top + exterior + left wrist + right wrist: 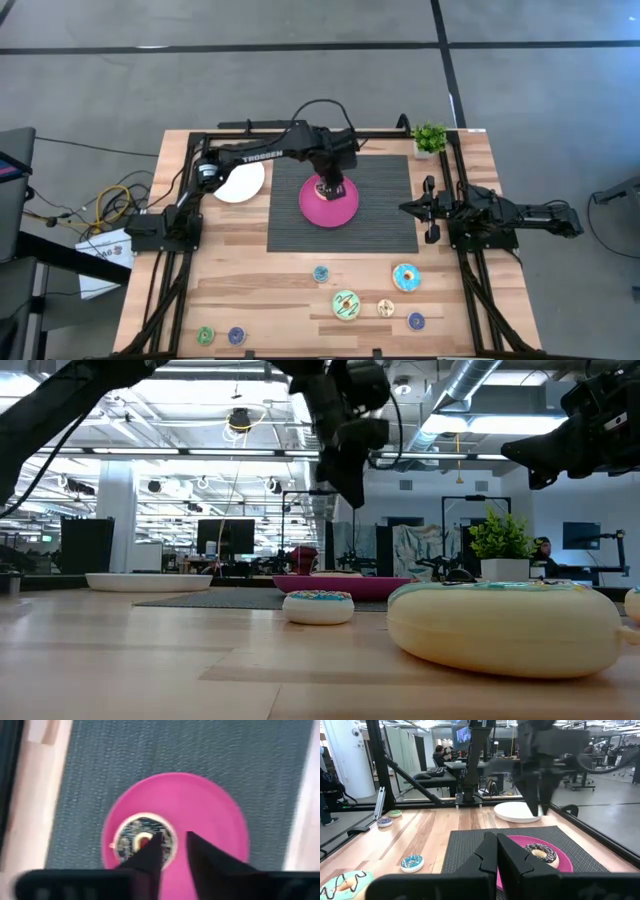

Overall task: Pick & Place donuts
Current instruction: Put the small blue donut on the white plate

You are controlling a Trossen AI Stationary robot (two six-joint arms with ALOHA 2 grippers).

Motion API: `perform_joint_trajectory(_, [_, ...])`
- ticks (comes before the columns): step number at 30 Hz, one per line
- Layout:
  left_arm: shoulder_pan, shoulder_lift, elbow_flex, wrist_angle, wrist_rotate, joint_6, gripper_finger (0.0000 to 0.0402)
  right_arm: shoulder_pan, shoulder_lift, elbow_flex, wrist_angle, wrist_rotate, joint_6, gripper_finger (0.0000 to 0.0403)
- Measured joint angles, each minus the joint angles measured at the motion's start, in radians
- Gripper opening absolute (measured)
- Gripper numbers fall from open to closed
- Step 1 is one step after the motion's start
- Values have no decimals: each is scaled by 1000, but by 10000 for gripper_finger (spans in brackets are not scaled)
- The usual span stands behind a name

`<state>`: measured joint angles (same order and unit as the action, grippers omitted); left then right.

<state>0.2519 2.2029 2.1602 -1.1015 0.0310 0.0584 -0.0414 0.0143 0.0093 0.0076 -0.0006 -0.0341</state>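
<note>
The chocolate-brown donut [325, 187] lies flat on the pink plate [340, 212]; it also shows in the left wrist view [142, 840] and the right wrist view [540, 852]. My left gripper [174, 851] hangs nearly shut above it, well clear of the plate in the low view [350, 470]. The light blue donut [406, 277], the pale green donut [346, 305] and several tiny ones, such as a blue one [321, 273] and a cream one [386, 308], lie on the bare wood near the table's near edge. My right gripper [405, 209] waits shut at the mat's right edge.
The pink plate sits on a dark ribbed mat [380, 225]. A white plate [240, 183] lies left of the mat, under the left arm. A small potted plant [430, 138] stands at the far right corner. Two tiny donuts [205, 335] [236, 335] lie near the front left.
</note>
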Motion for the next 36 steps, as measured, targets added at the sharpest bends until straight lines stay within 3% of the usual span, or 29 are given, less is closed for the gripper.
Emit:
perform_joint_trajectory(2, [-25,-3,0,5,-1,-41,12,0,0,0,0,0,-1,0])
perform_joint_trajectory(8, [-117,-6,-26,34,-65,-159,2,0,0,0,0,0,0,0])
perform_joint_trajectory(18, [-230,-66,-260,166,-127,-310,0,0,0,0,0,0,0,0])
perform_joint_trajectory(24, [-267,-274,-571,400,-211,-387,0,-3,0,0,0,1,11,0])
perform_joint_trajectory(28, [-294,-466,-826,581,-249,-454,0,-24,0,0,1,5,117,0])
perform_joint_trajectory(36, [-352,-868,-1259,769,-302,-572,0,-43,0,10,52,39,212,0])
